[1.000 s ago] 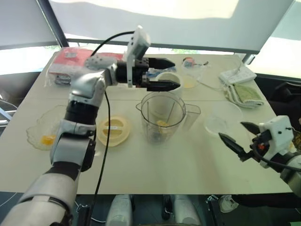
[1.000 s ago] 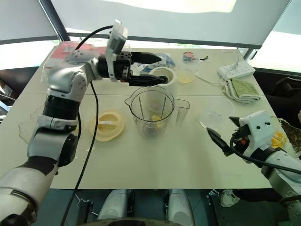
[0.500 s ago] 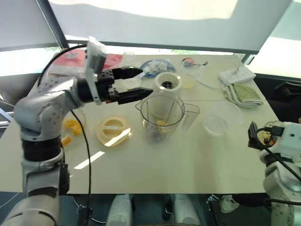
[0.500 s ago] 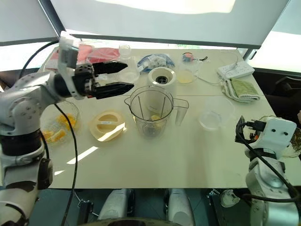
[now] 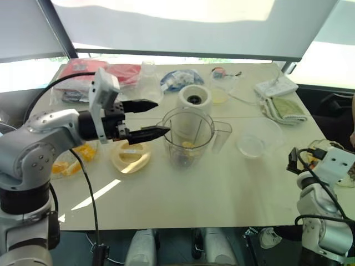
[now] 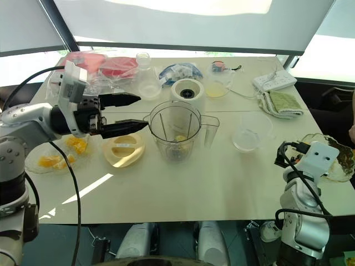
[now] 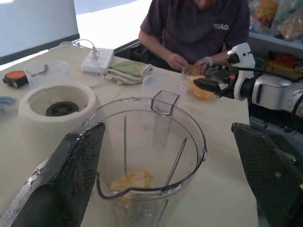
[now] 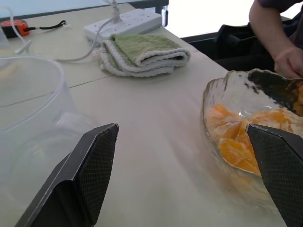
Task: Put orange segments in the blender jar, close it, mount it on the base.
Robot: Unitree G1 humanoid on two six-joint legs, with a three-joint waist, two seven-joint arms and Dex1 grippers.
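Note:
The blender jar (image 5: pixel 188 136) stands upright and uncovered at mid-table, with an orange segment (image 7: pixel 132 179) at its bottom. Behind it sits the white base (image 5: pixel 195 98), its dark socket facing up. My left gripper (image 5: pixel 152 118) hovers level just left of the jar's rim, open and empty, pointing at the jar. More orange segments (image 6: pixel 52 160) lie on a clear dish at the table's left edge. At the right edge my right gripper (image 8: pixel 182 128) is open and empty, facing a glass bowl (image 8: pixel 222 94) of orange segments (image 8: pixel 236 142).
A pale yellow lid (image 5: pixel 130 157) lies left of the jar. Further off are a shallow clear dish (image 5: pixel 252 145), a flask (image 5: pixel 147 72), a measuring cup (image 5: pixel 221 91), a power strip (image 5: pixel 274 86) and a green towel (image 5: pixel 288 110). A person (image 7: pixel 199 28) sits beyond the right edge.
My left gripper drew back leftwards from above the jar and base to beside the jar's rim, still open. The right arm swung outward and down toward the bowl at the right edge.

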